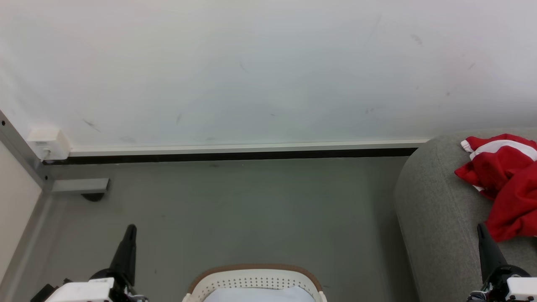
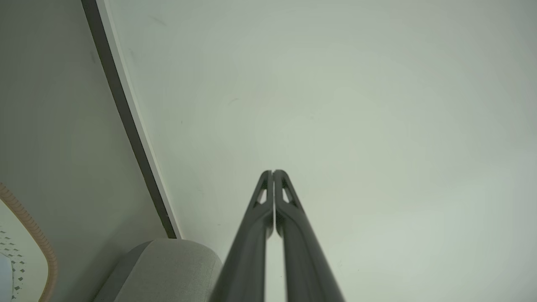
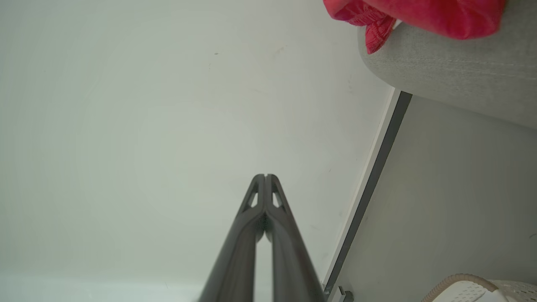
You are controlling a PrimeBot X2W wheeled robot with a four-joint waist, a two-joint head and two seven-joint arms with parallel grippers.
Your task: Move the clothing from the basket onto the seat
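Both arms sat low and idle when we looked. Clothing [image 1: 505, 180] lay bunched on the seat [image 1: 432, 218], far right, close to its rounded edge. Left end effector [image 1: 130, 230], near left over the floor [image 1: 251, 209], had its fingers pressed together, empty. Right end effector [image 1: 481, 227], near right, was likewise closed and empty, its tip just beside the clothing's hem; we could not tell contact. Basket [image 1: 251, 269] sat near centre, cut by the frame; a pale item [image 1: 260, 295] showed inside, and no red in the part we saw. We judged the step to be a re-check of the basket. To do it well:
- look down into it first
- spread the fingers before descending
- pinch a central fold
- lift clear of the rim
- lay the piece well in from the seat's edge
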